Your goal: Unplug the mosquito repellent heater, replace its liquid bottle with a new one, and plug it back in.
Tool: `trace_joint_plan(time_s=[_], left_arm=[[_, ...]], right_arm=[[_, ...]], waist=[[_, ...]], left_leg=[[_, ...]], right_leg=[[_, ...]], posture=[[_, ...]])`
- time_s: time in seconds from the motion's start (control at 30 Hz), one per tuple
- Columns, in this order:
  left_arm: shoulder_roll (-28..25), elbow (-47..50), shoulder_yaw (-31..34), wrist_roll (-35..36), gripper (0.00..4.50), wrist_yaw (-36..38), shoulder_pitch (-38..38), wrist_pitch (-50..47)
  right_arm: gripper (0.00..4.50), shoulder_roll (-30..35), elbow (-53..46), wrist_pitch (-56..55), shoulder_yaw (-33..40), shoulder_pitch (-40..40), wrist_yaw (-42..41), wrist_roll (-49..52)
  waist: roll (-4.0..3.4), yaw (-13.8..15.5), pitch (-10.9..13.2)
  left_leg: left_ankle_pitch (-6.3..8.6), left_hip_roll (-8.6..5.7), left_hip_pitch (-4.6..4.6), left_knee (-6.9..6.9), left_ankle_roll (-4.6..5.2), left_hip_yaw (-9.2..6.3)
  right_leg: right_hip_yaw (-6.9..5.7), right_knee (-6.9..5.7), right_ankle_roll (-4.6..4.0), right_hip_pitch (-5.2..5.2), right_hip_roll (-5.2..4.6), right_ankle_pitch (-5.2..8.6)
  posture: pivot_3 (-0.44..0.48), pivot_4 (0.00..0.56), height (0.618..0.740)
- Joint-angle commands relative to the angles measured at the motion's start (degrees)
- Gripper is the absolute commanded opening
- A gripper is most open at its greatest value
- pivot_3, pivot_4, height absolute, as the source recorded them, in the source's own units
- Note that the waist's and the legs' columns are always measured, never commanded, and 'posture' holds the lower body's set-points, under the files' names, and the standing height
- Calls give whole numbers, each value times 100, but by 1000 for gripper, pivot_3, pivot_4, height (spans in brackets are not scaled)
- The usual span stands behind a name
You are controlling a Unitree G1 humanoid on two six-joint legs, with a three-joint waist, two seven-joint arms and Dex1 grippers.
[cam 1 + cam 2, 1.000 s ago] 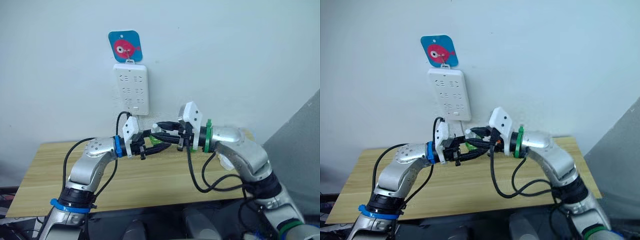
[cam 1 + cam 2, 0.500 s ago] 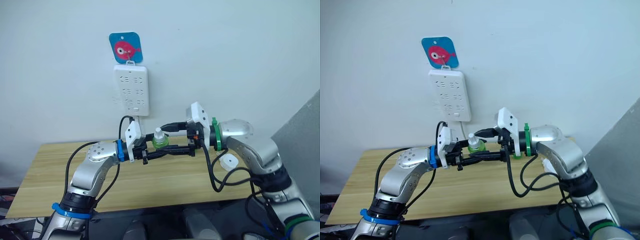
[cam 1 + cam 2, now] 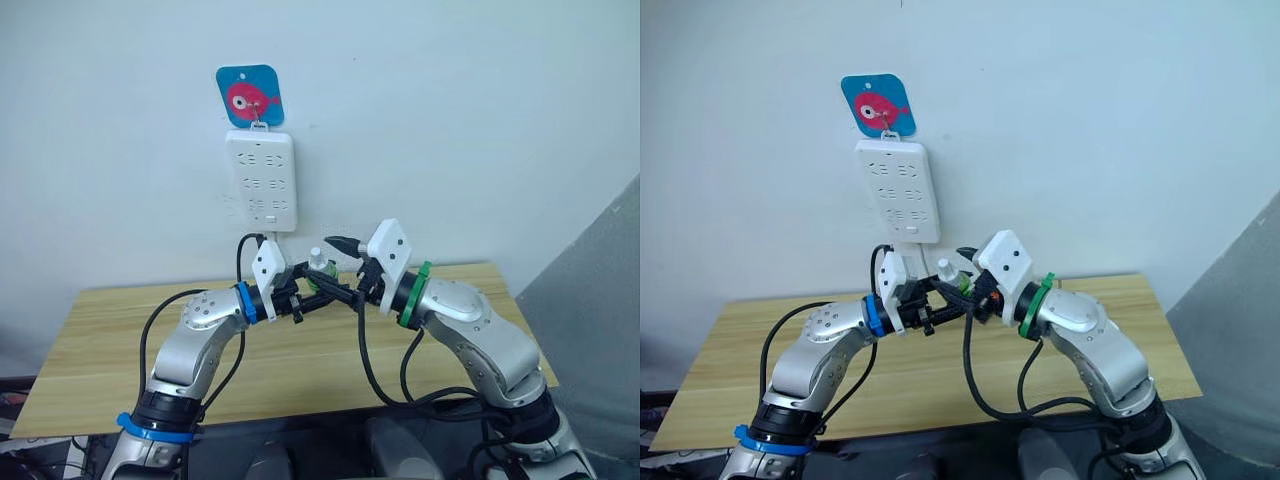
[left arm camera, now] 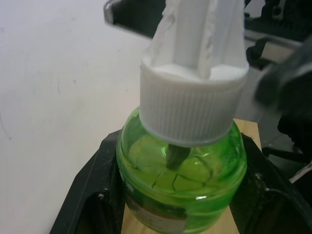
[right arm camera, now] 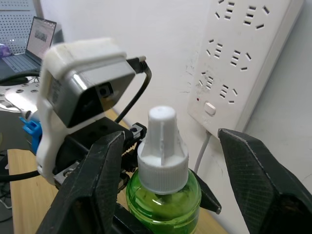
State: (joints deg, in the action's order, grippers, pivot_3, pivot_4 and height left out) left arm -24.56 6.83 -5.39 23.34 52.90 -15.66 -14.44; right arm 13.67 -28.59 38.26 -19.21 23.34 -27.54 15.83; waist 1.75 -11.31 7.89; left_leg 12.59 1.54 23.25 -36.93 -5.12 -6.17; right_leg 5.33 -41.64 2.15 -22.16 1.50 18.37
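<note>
The left tool grips a green liquid bottle with a white ribbed cap above the wooden worktop, at 5 o'clock from the white wall-mounted power strip. The right tool stands open around the cap, its fingers apart from it. The strip's sockets carry no plug, so unplugging appears done; fitting the bottle into the heater and replugging remain.

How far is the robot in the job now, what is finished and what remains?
Done, it seems: no socket of the power strip has anything plugged in. In hand: the left gripper holds the green liquid bottle with its white cap on, and the right gripper is open with a finger on either side of that cap. Left: fitting a bottle to the heater and plugging it in.
</note>
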Motion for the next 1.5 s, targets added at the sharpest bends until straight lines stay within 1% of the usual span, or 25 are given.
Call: trace_joint_plan(time_s=[0.03, 0.1, 0.2, 0.23, 0.3, 0.4, 0.47, 0.53, 0.57, 0.6, 0.7, 0.77, 0.8, 0.9, 1.0, 1.03, 1.1, 1.17, 1.2, 1.27, 1.33, 1.5], left_arm=[[3, 222, 34, -18, 2268, -58, -132, 59], [-2, 259, 36, -8, 2268, -76, -136, 26], [-23, 325, 27, 6, 2268, -94, -119, -15], [-27, 340, 25, 10, 2268, -101, -113, -26], [-48, 383, 23, 22, 2268, -103, -92, -56], [-249, 533, 1, 166, 2268, 151, -11, -244], [-458, 598, -62, 213, 2268, 481, 20, -270], [-641, 613, -130, 212, 2268, 796, 16, -179], [-672, 611, -144, 236, 2268, 860, 7, -178], [-703, 627, -183, 224, 2268, 939, 7, -131], [-713, 706, -229, 223, 2268, 1006, 42, -96], [-694, 718, -238, 202, 2268, 1001, 34, -54], [-670, 712, -226, 192, 2268, 966, 16, -44], [-623, 655, -171, 188, 2268, 872, -64, -56], [-599, 631, -133, 268, 2268, 765, -109, -172], [-592, 637, -116, 305, 2268, 732, -102, -221], [-594, 625, -105, 309, 2268, 728, -91, -226], [-575, 580, -100, 274, 2268, 724, -78, -185], [-565, 560, -104, 256, 2268, 723, -71, -161], [-519, 533, -109, 240, 2268, 683, -48, -146], [-486, 516, -125, 218, 2268, 672, -24, -117], [-473, 490, -124, 214, 2268, 677, 16, -85]], right_arm=[[2818, -115, 12, -133, 5, 130, 4, -7], [2301, -138, 50, -166, 24, 140, -51, 27], [1181, -139, 60, -203, 59, 143, -197, 129], [1093, -135, 56, -213, 70, 139, -238, 153], [1100, -81, 33, -230, 90, 132, -415, 252], [1100, 332, 181, -432, 81, 387, -1491, 651], [1100, 702, 547, -627, 27, 806, -2517, 880], [1100, 1133, 1068, -742, -178, 1359, -3759, 1034], [1100, 1289, 1275, -751, -281, 1560, -4197, 1056], [1100, 1385, 1443, -577, -321, 1734, -4466, 1168], [1100, 1474, 1564, -196, -256, 1917, -4731, 1457], [1100, 1428, 1562, -188, -161, 1860, -4663, 1495], [1830, 1415, 1532, -209, -117, 1815, -4589, 1474], [2756, 1351, 1411, -389, 113, 1686, -4143, 1317], [2762, 1427, 1092, -367, 492, 1409, -3641, 1275], [2762, 1456, 940, -349, 593, 1277, -3473, 1268], [2762, 1351, 583, -319, 837, 950, -2888, 1213], [2762, 1199, 223, -346, 904, 625, -2347, 1089], [2762, 1144, 99, -397, 870, 509, -2166, 1002], [2762, 832, -56, -458, 755, 309, -1646, 807], [2762, 641, -68, -516, 572, 240, -1356, 596], [2762, 455, 139, -658, 239, 299, -1102, 234]], waist=[[0, 1, 0], [0, 3, 0], [0, 5, 0], [0, 5, 0], [0, 8, 0], [0, 9, 0], [-1, 7, 1], [-2, -4, 2], [-6, -1, 4], [-6, 6, 3], [-6, 20, 2], [-6, 26, 2], [-6, 29, 2], [-6, 34, 1], [-6, 39, 1], [-5, 46, 1], [-5, 50, 1], [-6, 42, 0], [-6, 36, 0], [-12, 6, -5], [-16, -12, -9], [-22, 3, -17]], left_leg=[[0, 0, 0, 0, 0, -1], [0, 1, 0, 1, 0, -1], [0, 1, 0, 1, 0, -1], [0, 0, 0, 1, 0, -1], [0, 1, 0, 1, 0, -2], [0, 0, 0, 1, 0, 0], [0, -1, 0, 0, 0, 1], [0, 0, -11, 2, 1, 3], [1, 1, -19, 6, 1, 8], [1, 0, -26, 9, 1, 11], [4, 11, -33, 19, 5, -8], [5, 9, -29, 21, 7, -9], [5, 8, -27, 20, 6, -9], [6, 4, -28, 15, 6, -6], [5, 4, -28, 11, 6, -6], [5, 3, -27, 12, 6, -5], [6, 3, -27, 13, 5, -6], [7, 4, -26, 15, 5, -5], [7, 4, -26, 16, 5, -4], [7, 6, -28, 15, 5, -1], [7, 9, -30, 15, 5, 3], [7, 8, -29, 15, 4, 4]], right_leg=[[-1, 0, 0, 0, 0, 0], [-1, 0, 0, 0, 1, 0], [-1, 0, 0, 0, 0, 0], [-1, 0, 0, 0, 0, 0], [-1, 0, 0, 0, 1, 0], [-1, 1, 0, 0, 0, 0], [-2, 1, 1, 0, 0, 0], [0, 1, 1, 6, 2, 1], [3, 2, 1, 11, 4, 2], [5, 3, 0, 17, 5, 3], [-15, 30, -2, 39, 11, 3], [-14, 37, -4, 40, 10, 3], [-14, 39, -4, 40, 6, 2], [-12, 40, -2, 42, 0, 2], [-11, 40, -1, 43, 0, 3], [-10, 41, -1, 43, 0, 3], [-11, 44, 0, 44, -1, 3], [-9, 45, 0, 43, -1, 3], [-7, 45, 0, 43, 0, 3], [-3, 44, 0, 42, 2, 3], [2, 44, 1, 42, 7, 4], [5, 46, 2, 42, 9, 4]], posture=[[-191, 68, 710], [-187, 68, 710], [-182, 66, 710], [-182, 66, 710], [-176, 66, 710], [-172, 68, 710], [-173, 70, 710], [-169, 68, 710], [-152, 65, 710], [-142, 61, 710], [-127, 55, 710], [-127, 58, 710], [-127, 58, 710], [-134, 51, 710], [-134, 51, 710], [-148, 53, 710], [-157, 54, 710], [-166, 54, 710], [-166, 54, 710], [-181, 52, 710], [-181, 52, 710], [-180, 45, 710]])
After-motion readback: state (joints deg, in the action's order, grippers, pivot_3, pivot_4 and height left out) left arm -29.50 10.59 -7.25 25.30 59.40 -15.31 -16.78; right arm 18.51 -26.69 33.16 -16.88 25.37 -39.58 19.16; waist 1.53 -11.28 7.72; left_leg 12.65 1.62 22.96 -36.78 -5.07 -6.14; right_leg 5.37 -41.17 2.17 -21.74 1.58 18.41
